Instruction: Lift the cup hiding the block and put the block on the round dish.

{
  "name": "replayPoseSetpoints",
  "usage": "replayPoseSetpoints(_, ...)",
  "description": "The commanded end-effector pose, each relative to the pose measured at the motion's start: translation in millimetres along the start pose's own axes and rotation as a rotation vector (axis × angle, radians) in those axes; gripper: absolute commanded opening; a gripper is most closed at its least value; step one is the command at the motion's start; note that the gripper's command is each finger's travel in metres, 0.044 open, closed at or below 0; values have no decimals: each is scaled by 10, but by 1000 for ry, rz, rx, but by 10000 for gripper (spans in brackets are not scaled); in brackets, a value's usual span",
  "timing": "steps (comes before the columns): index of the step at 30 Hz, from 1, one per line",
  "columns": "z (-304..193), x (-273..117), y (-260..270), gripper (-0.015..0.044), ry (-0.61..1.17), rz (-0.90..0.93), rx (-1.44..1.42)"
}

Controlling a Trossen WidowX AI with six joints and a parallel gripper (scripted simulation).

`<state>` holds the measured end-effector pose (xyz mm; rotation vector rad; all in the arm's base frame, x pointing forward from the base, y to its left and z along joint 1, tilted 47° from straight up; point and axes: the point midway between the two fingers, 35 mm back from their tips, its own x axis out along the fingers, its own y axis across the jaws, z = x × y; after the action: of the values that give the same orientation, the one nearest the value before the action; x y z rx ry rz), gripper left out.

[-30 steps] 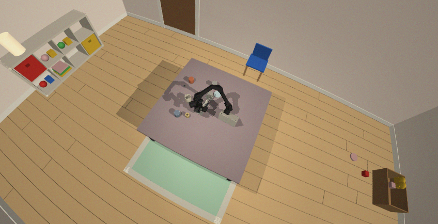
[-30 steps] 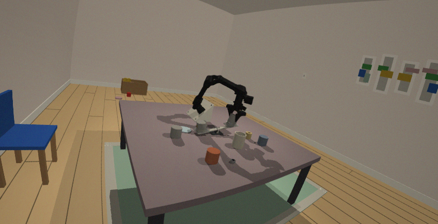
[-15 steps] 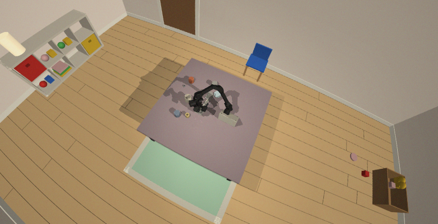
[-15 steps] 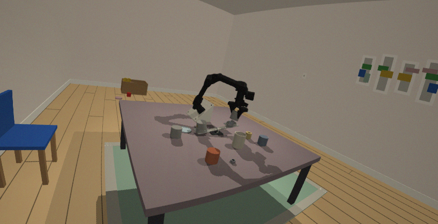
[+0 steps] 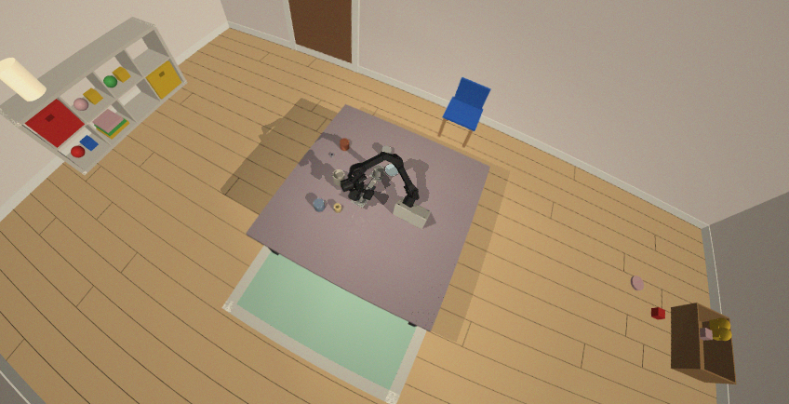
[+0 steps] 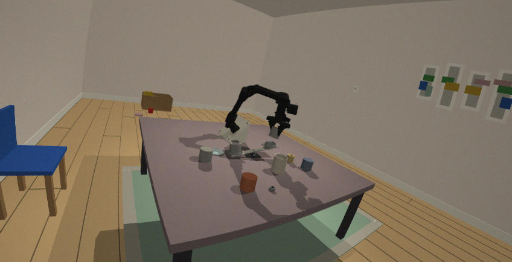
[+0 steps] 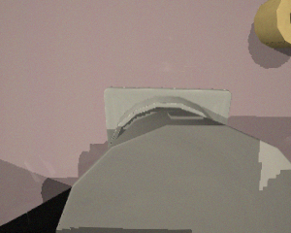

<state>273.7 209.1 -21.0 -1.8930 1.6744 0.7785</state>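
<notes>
My gripper (image 6: 275, 128) is shut on a grey cup (image 6: 275, 132) (image 7: 175, 180) and holds it, slightly tilted, above one end of the balance (image 6: 247, 151). That end's square plate (image 7: 121, 104) shows under the cup in the wrist view, with a round rim on it. The end stands higher than the other in the exterior view. The other cup (image 6: 235, 146) stands upright on the lower end. The pale blue round dish (image 5: 391, 169) (image 6: 217, 151) lies near that cup. No block can be made out; the held cup hides much of the raised end in the wrist view.
A grey cylinder (image 6: 205, 154) stands beside the dish. A cream open cup (image 6: 278, 165) (image 5: 338, 175), a yellow ring-like piece (image 6: 290, 158) (image 7: 269, 24), a blue cylinder (image 6: 307, 164) (image 5: 318, 205), an orange cylinder (image 6: 248, 183) (image 5: 344, 144) and a small grey piece (image 6: 272, 189) stand beyond the balance.
</notes>
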Motion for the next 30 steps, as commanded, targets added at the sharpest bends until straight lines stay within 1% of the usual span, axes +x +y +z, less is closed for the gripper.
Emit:
replayPoseSetpoints(1, 2, -84, 13, 0, -5, -4, 4)
replayPoseSetpoints(14, -16, -235, 42, 0, -4, -4, 4)
replayPoseSetpoints(15, -16, -170, 30, 0, 2, 1, 0)
replayPoseSetpoints(30, -16, -170, 30, 0, 2, 1, 0)
